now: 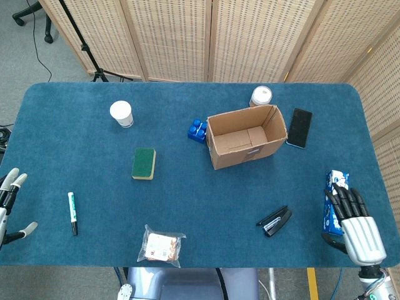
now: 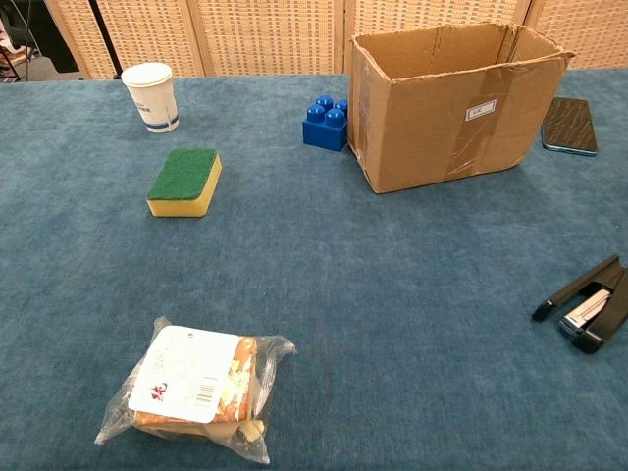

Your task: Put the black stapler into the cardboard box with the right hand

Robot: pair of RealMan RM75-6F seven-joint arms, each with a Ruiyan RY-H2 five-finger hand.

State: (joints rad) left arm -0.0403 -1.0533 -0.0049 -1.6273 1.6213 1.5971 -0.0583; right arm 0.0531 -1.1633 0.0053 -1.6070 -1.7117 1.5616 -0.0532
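Observation:
The black stapler (image 1: 275, 220) lies hinged open on the blue table near the front right, also at the right edge of the chest view, stapler (image 2: 592, 302). The open-topped cardboard box (image 1: 246, 136) stands upright behind it, box (image 2: 453, 102), with nothing visible inside. My right hand (image 1: 356, 222) hovers at the front right corner, fingers spread and holding nothing, well to the right of the stapler and over part of a blue snack pack. My left hand (image 1: 9, 203) is at the far left edge, fingers apart and holding nothing. Neither hand shows in the chest view.
A blue snack pack (image 1: 332, 203) lies beside my right hand. A black phone (image 1: 299, 127), white jar (image 1: 260, 96) and blue brick (image 1: 197, 130) ring the box. A paper cup (image 1: 122, 114), sponge (image 1: 144, 163), marker (image 1: 72, 212) and bagged snack (image 1: 162, 245) lie to the left.

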